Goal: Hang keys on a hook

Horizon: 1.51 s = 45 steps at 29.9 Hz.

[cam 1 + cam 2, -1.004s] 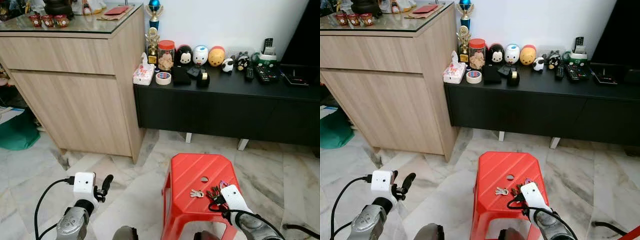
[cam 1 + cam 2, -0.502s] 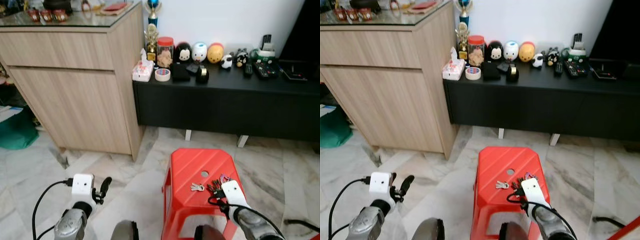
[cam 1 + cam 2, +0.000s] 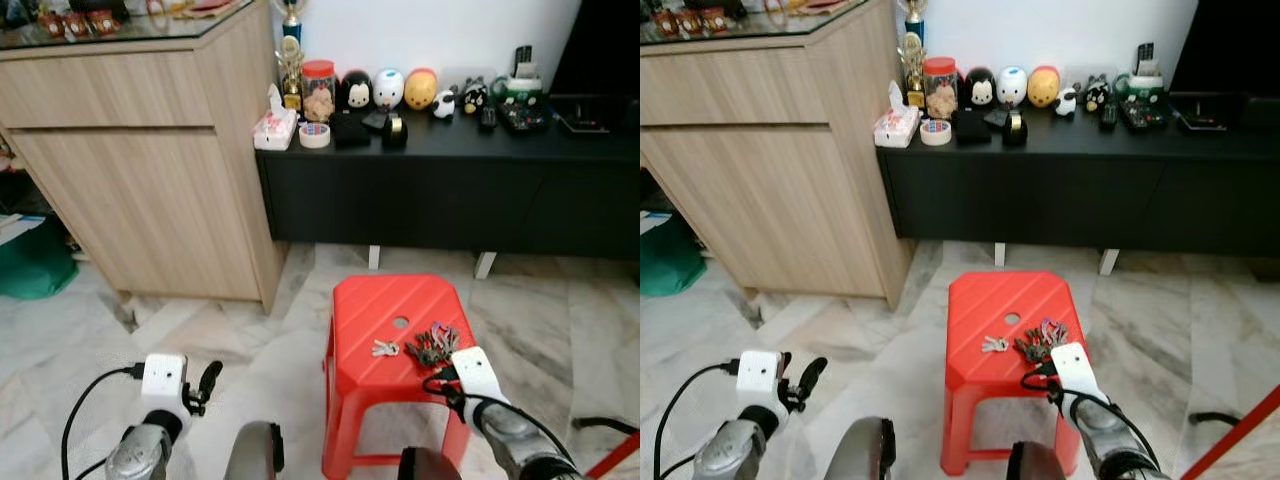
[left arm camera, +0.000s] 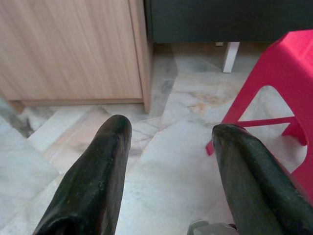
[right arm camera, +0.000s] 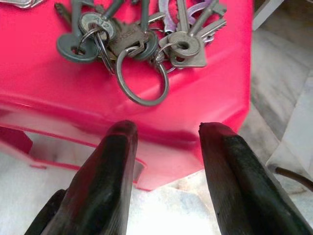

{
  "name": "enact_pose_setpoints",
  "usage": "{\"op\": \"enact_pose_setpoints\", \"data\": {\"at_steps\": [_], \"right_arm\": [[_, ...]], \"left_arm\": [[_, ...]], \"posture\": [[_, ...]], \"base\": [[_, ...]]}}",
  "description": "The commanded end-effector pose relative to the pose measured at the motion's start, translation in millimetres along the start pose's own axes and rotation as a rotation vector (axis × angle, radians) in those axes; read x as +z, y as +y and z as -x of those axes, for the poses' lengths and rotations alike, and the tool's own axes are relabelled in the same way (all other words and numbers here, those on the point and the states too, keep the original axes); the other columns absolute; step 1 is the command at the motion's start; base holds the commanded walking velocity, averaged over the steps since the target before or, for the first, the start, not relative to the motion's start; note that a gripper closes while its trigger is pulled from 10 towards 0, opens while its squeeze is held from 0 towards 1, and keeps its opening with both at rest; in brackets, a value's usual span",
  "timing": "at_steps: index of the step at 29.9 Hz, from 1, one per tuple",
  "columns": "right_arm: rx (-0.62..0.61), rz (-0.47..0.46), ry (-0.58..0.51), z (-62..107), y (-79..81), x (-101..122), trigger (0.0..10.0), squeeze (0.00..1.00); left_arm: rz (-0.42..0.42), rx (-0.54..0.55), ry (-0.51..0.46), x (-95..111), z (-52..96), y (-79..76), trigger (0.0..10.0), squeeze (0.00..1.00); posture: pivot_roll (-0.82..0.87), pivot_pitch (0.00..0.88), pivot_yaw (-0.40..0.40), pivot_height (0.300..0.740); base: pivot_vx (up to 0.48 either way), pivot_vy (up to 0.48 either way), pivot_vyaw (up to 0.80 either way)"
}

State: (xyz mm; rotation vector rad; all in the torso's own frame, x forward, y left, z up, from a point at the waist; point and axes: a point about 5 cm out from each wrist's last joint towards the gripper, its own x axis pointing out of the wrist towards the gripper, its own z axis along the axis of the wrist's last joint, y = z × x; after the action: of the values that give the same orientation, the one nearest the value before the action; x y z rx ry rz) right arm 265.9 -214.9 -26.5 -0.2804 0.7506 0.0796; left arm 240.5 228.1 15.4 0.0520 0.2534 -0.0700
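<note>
We see a marble floor (image 3: 250, 350) with a tall wooden cabinet (image 3: 140, 160) on our left and a long black sideboard (image 3: 450, 190) against the white wall. Along the sideboard's top stand a tissue pack (image 3: 274, 128), a tape roll (image 3: 314, 135), a jar (image 3: 319, 92), a trophy (image 3: 290, 60), several round toy figures (image 3: 388, 88) and some remotes (image 3: 520, 112) toward its right end.

In front of the sideboard stands a red stool (image 3: 395, 345). The keys (image 3: 432, 345) lie on its seat near the right front corner, a dark bunch on a large ring; the ring (image 5: 142, 78) lies toward the front edge in the right wrist view. A few smaller silver keys lie just beside the bunch, toward the seat's middle, below the small hole in the seat.

Our right claw (image 5: 166, 142) hovers just off the stool's front right edge, its fingers (image 5: 112, 166) spread wide and holding nothing, with the key ring between and beyond the tips, not touched.

Our left claw (image 4: 168, 142) hangs low over the floor, left of the stool, fingers (image 4: 102, 166) wide apart and holding nothing, pointing toward the cabinet's corner.
</note>
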Motion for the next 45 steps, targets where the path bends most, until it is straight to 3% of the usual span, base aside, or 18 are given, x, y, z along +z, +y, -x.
{"op": "enact_pose_setpoints", "data": {"at_steps": [1,11,28,34,35,37,41,45], "right_arm": [[0.008,-0.014,-0.056,-1.9,1.6,14,10.0,0.00],[0.023,-0.030,-0.136,-1.9,3.8,26,10.0,0.00],[0.033,0.030,-0.109,-3.4,5.6,28,10.0,0.00],[0.040,-0.053,-0.216,-2.2,10.2,38,10.0,0.00],[0.038,-0.121,-0.319,0.5,10.0,47,10.0,0.00],[0.029,-0.154,-0.378,2.6,9.4,52,10.0,0.00],[0.023,-0.197,-0.425,5.8,11.5,48,10.0,0.00],[0.060,-0.191,-0.393,6.4,21.3,34,10.0,0.00]], "left_arm": [[-0.014,0.004,-0.018,7,-2.1,4.0,10.0,0.00],[-0.014,0.006,-0.014,7,-1.0,4.9,10.0,0.00],[-0.011,0.005,-0.005,6,3.7,6.5,10.0,0.00],[-0.010,0.009,-0.009,5,4.3,5.8,10.0,0.00],[-0.009,0.016,-0.014,6,4.5,5.4,10.0,0.00],[-0.007,0.019,-0.018,6,4.6,5.5,10.0,0.00],[0.004,0.025,-0.026,6,4.2,4.4,10.0,0.00],[0.009,0.029,-0.030,6,4.1,3.9,10.0,0.00]], "posture": [[0.11,0.000,0.019,0.594],[0.11,0.000,0.021,0.594],[0.11,0.000,0.024,0.594],[0.11,0.000,0.015,0.594],[0.12,0.000,0.014,0.594],[0.12,0.000,0.014,0.594],[0.10,0.000,0.010,0.594],[0.10,0.000,0.010,0.594]], "base": [[0.000,0.000,0.00],[0.000,0.000,0.00],[0.000,0.000,0.00],[0.000,0.000,0.00],[0.000,0.000,0.00],[0.000,0.000,0.00],[0.000,0.000,0.00],[0.000,0.000,0.00]]}}
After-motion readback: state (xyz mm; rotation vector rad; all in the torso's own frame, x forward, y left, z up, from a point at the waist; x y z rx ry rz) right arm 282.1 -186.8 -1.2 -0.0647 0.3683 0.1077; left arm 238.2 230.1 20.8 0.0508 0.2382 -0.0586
